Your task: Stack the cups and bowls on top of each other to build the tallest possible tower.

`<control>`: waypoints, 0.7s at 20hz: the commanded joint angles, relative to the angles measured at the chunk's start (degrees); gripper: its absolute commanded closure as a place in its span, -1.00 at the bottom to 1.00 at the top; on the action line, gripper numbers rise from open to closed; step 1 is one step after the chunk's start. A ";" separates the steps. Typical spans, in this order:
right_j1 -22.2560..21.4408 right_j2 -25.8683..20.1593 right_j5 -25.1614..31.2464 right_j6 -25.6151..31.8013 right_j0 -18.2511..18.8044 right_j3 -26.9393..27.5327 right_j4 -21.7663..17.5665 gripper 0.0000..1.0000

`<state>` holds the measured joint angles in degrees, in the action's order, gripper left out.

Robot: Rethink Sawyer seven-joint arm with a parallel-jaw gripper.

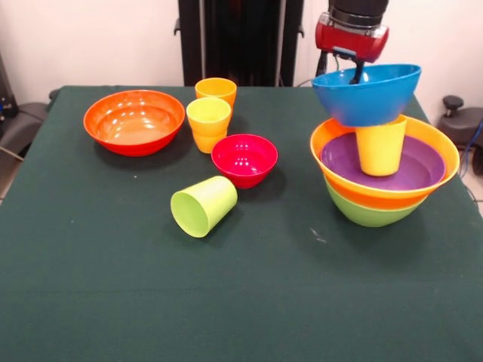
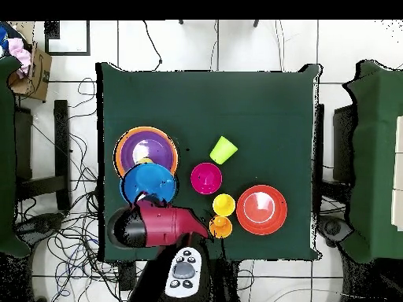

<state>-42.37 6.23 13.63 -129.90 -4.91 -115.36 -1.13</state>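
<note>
The step in hand looks like the placing of the blue bowl (image 1: 367,92) on the tower (image 1: 383,172), which so far is a lime green bowl (image 1: 370,213) at the bottom, an orange bowl (image 1: 382,195) nested in it, a purple bowl (image 1: 386,163) inside that, and a yellow cup (image 1: 380,145) standing mouth up in the purple bowl. The blue bowl sits right over that cup, slightly tilted, its base at or just touching the cup's open rim; whether its weight is already on the cup cannot be told. The gripper (image 1: 356,74) reaches down from the red wrist onto the bowl's far rim, with one dark finger showing inside the bowl, but whether it is still holding the bowl cannot be told, as the second finger's tip is hidden behind the wall. From overhead the blue bowl lies off the purple bowl's centre, toward the robot. Judging from this, the next move calls for levelling the bowl and centring it on the cup, since the cup offers a narrow footing and a skewed bowl could tip both. Well apart on the green table (image 1: 241,302) wait the large orange bowl (image 1: 134,121), the small magenta-red bowl (image 1: 244,159), an upright yellow cup (image 1: 209,124) with an orange cup (image 1: 216,90) just behind it, and a lime green cup (image 1: 203,206) lying on its side
</note>
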 commanded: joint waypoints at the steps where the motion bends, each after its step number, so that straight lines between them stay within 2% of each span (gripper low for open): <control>1: 1.14 -4.62 4.68 -7.73 -1.49 -1.98 3.00 -1.00; 6: 0.91 -4.71 5.25 -9.02 -3.03 -0.02 5.53 -1.00; 10: 2.50 -3.30 3.79 -10.11 -4.76 3.93 7.68 -1.00; 14: 4.63 -2.83 3.30 -9.03 -4.76 7.24 9.18 -1.00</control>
<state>-41.52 6.28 13.65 -129.90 -9.11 -114.00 4.65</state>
